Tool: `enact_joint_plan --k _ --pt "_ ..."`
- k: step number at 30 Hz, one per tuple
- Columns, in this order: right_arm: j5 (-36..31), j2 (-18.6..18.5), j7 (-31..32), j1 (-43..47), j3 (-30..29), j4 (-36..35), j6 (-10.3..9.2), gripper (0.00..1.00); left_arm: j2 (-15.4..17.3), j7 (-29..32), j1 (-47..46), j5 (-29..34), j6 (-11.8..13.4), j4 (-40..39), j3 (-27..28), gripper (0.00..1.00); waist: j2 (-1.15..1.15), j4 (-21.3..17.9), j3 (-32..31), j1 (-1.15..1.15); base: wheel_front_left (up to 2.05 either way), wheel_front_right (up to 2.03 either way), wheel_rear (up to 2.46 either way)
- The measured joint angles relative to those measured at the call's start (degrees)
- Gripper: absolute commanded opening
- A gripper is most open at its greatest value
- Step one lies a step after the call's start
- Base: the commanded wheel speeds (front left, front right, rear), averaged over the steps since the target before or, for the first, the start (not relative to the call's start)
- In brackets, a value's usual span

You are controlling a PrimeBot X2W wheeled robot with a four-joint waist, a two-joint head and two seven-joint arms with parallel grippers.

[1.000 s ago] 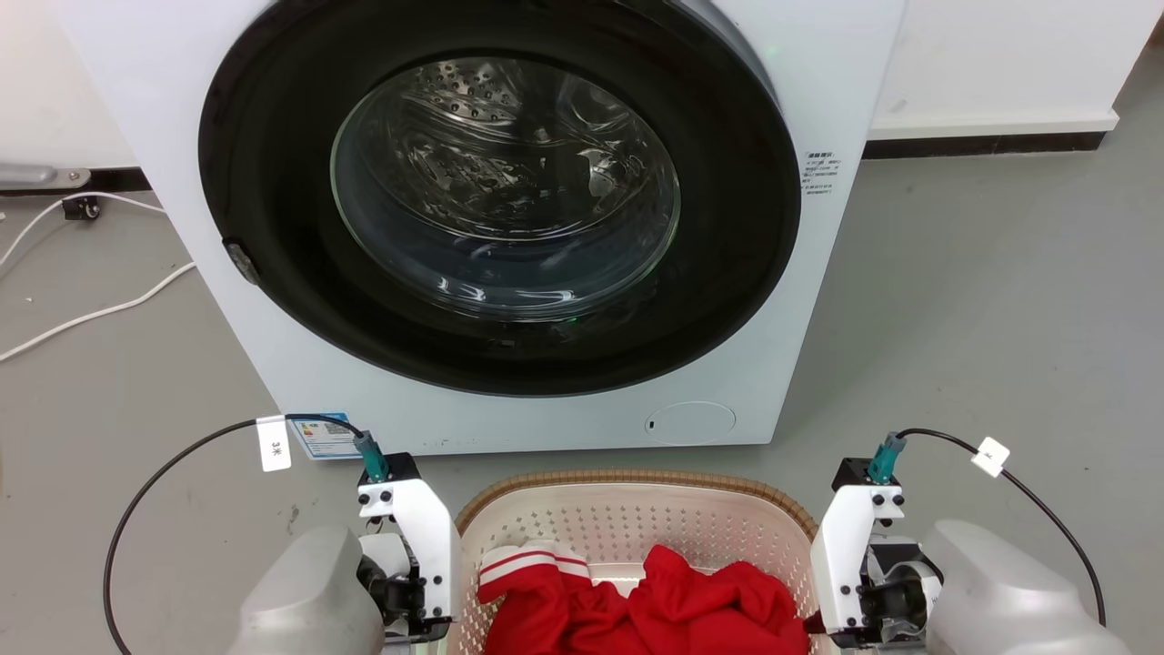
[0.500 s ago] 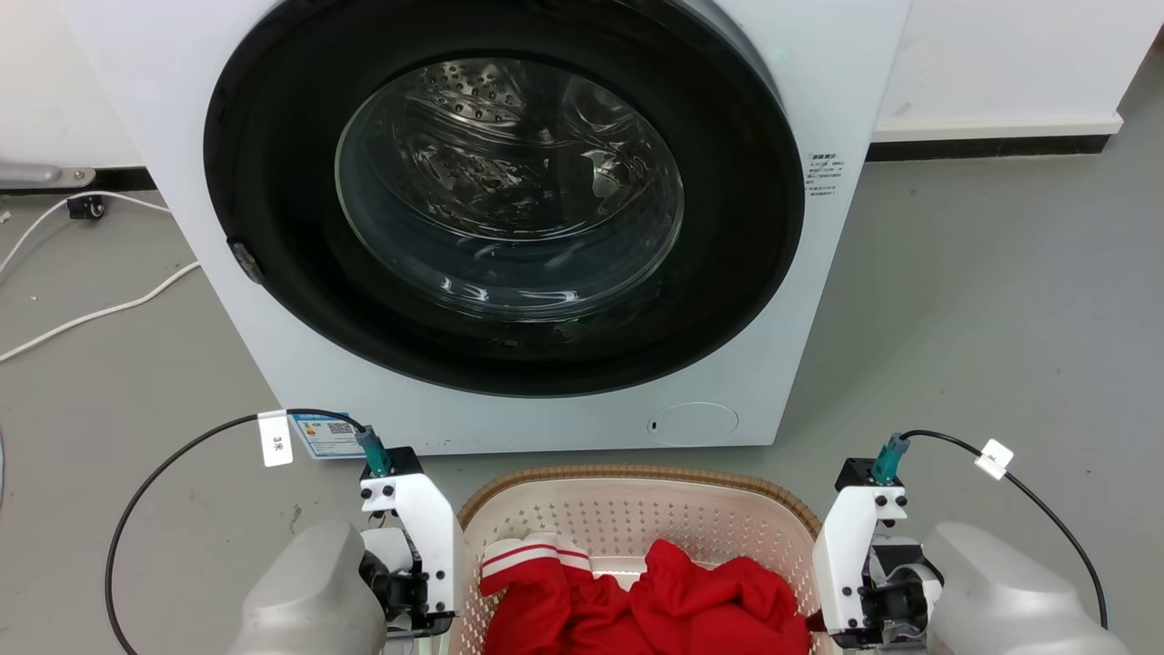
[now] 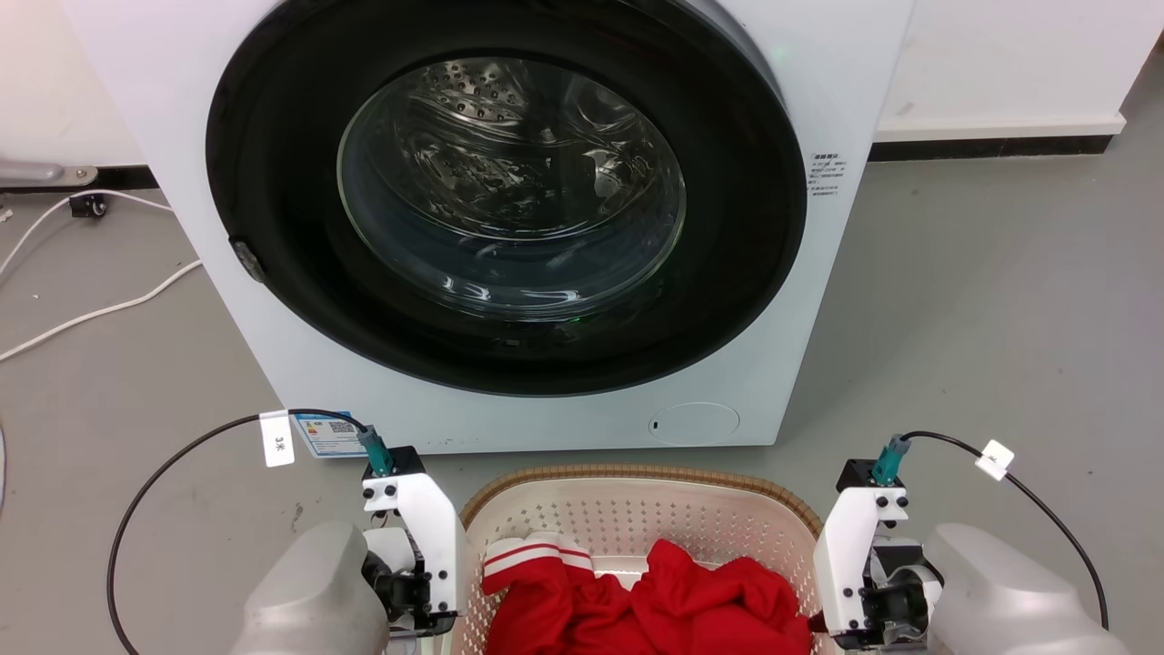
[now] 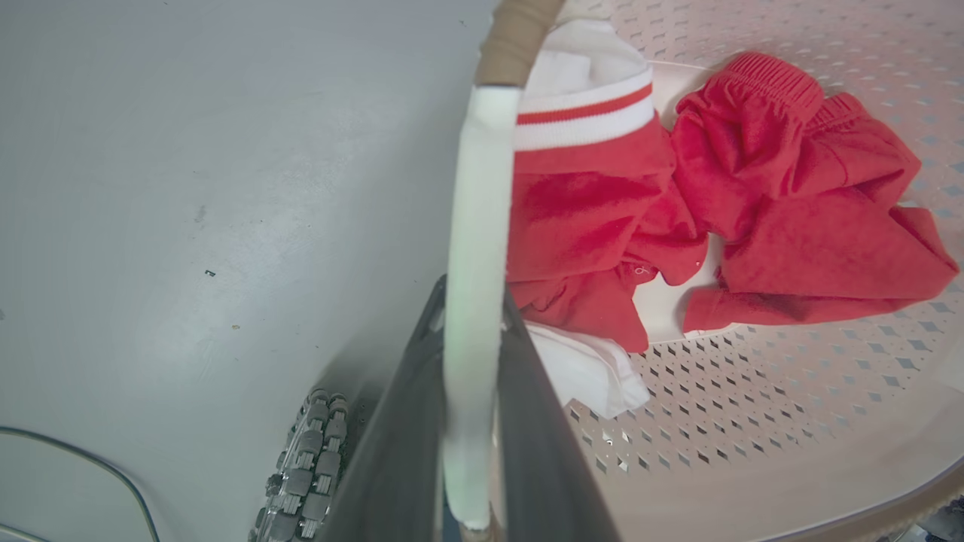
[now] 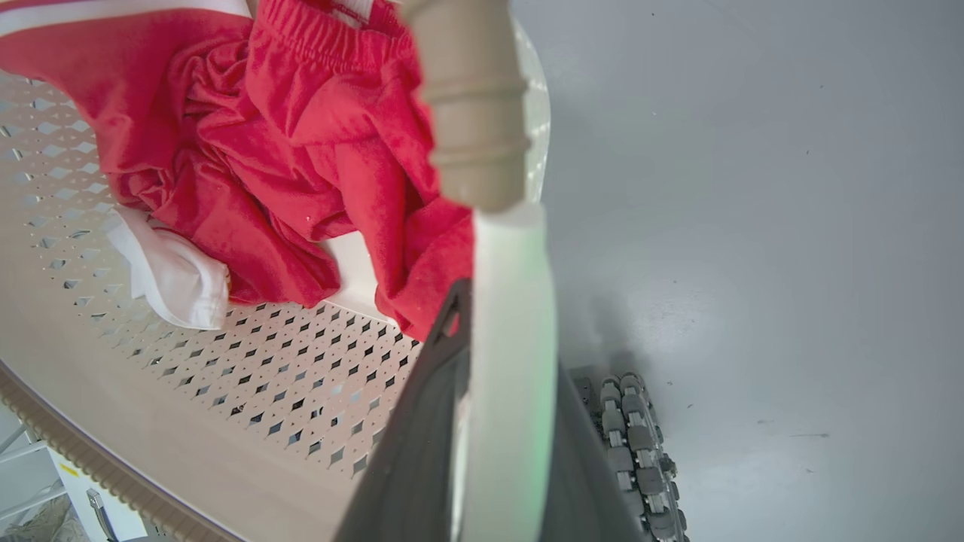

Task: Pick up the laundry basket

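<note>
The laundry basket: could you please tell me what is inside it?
Inside the laundry basket lie crumpled red clothes, one with a white striped band, and a white cloth partly beneath them. Anything under the pile is covered.

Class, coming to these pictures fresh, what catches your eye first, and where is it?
A white front-loading washing machine with a black-rimmed round glass door stands at the head view's top. Before it, a cream-white perforated plastic laundry basket holds bright red clothes, the left gripper and right gripper each clamping a side wall between dark fingers.
</note>
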Motion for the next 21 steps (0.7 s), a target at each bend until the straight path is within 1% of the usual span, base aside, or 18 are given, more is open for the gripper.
enact_joint_plan --k 21 --pt "0.63 0.02 -0.69 -0.1 1.21 0.25 0.01 0.0 0.18 -0.67 -0.01 -2.14 0.0 -0.15 -1.99 0.0 0.0 -0.1 -0.12 0.0 0.0 0.0 0.0"
